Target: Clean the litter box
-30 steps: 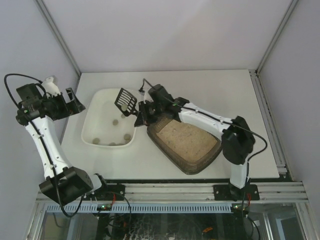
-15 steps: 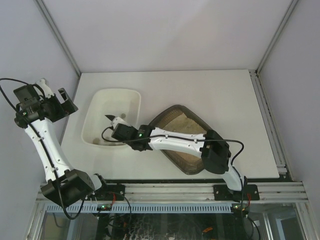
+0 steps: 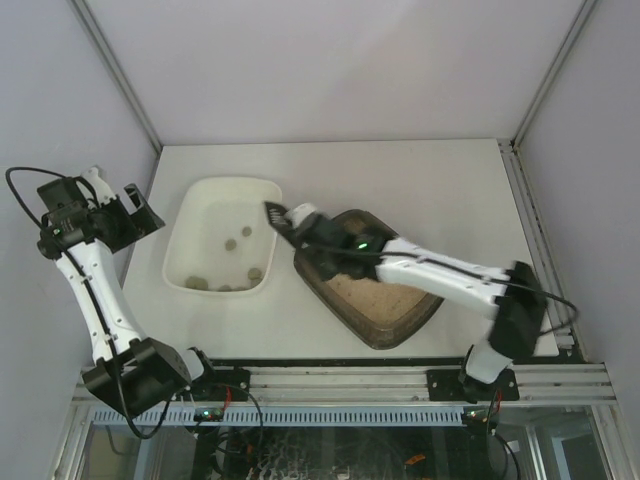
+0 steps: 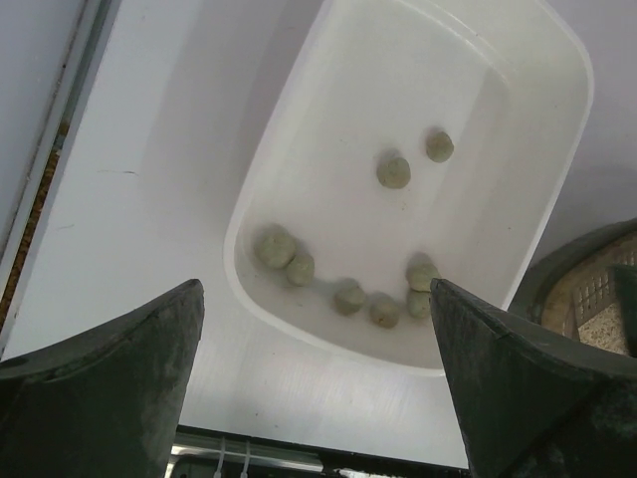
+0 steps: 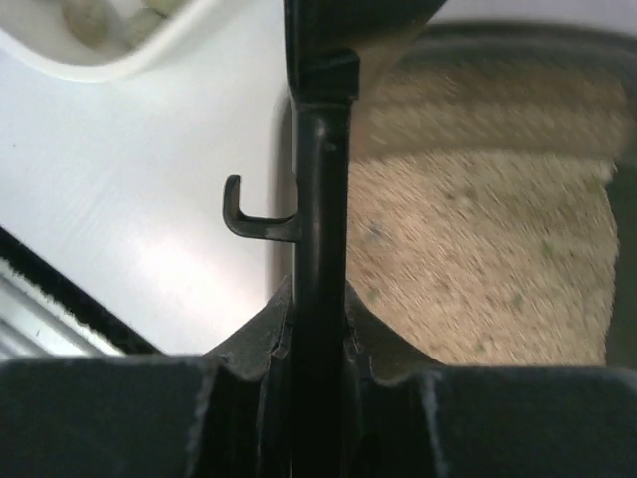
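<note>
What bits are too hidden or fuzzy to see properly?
- Scoop head: right wrist view, cut off by the top edge; its load can't be told.
- Litter box sand: top view, partly hidden under the right arm; blurred in the right wrist view.
- White tray: left wrist view, far end cut off.

A white surface (image 3: pixel 420 180) stood inside pale grey walls (image 3: pixel 330 70), with thin metal posts (image 3: pixel 117 75) in the back corners and a metal rail (image 3: pixel 340 380) along its near edge.
</note>
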### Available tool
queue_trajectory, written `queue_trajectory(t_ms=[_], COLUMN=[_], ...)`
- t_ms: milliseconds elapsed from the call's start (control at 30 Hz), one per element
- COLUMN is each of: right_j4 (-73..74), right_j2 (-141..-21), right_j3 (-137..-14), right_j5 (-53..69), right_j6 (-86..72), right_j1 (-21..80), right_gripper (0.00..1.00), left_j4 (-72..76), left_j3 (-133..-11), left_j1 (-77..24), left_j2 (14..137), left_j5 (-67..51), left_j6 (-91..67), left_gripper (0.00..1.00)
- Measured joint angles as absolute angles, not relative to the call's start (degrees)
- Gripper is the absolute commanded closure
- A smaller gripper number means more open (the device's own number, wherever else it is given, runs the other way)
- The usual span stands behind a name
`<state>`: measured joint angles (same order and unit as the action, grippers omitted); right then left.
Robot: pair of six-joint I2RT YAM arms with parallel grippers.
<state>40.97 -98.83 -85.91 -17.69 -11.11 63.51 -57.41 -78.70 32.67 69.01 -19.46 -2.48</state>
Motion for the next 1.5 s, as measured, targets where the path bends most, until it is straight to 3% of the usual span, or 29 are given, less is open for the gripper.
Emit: queue_trajectory(t_ms=[167, 300, 500, 833, 967, 1067, 1167, 1200, 1233, 1267, 1500], right_j4=[40.49, 41.52, 42.5, 42.7, 42.68, 42.83, 42.94, 43.05, 43.18, 43.29, 45.91], right_j2=[-78.13, -70.26, -70.17, -74.98, -76.44, -76.51, -76.51, -76.51, -76.51, -76.51, -74.5], right_j3=[-69.3, -59.72, -51.57, -50.11, -49.63, -49.39, -49.39, -49.41, -49.41, -49.41, -51.77], right_j5=[1.19, 14.37, 30.74, 40.62, 40.99, 40.01, 38.13, 37.36, 36.45, 35.66, 27.62], right_j6=[-17.3, -20.05, -21.56, -23.55, -23.62, -23.62, -23.55, -23.59, -23.55, -23.7, -23.38], right_j1=[44.58, 35.99, 27.57, 25.85, 25.47, 25.45, 25.3, 25.19, 25.1, 25.08, 26.39], right_gripper=[1.0, 1.0, 1.0, 1.0, 0.77, 0.71, 0.55, 0.36, 0.1, 0.01, 0.0], left_j4=[-54.7, -51.44, -48.4, -47.48, -47.18, -47.0, -46.61, -46.35, -46.3, -46.24, -45.98], left_j3=[-75.31, -72.53, -71.09, -70.06, -70.06, -70.06, -70.02, -69.84, -69.71, -69.49, -69.12], left_j1=[32.64, 32.34, 30.83, 30.0, 29.89, 29.76, 29.58, 29.54, 29.52, 29.47, 29.39], left_j2=[66.24, 63.59, 62.98, 63.0, 63.0, 63.0, 63.0, 62.98, 62.98, 62.98, 62.98], left_j5=[-20.62, -21.52, -21.67, -21.65, -21.67, -21.69, -21.8, -21.85, -21.87, -21.87, -21.96], left_j6=[-3.84, -5.5, -6.79, -7.07, -7.07, -7.11, -7.16, -7.18, -7.16, -7.16, -7.16], left_gripper=[0.02, 0.02, 0.02, 0.02, 0.02, 0.02, 0.02, 0.02, 0.02, 0.02, 0.02])
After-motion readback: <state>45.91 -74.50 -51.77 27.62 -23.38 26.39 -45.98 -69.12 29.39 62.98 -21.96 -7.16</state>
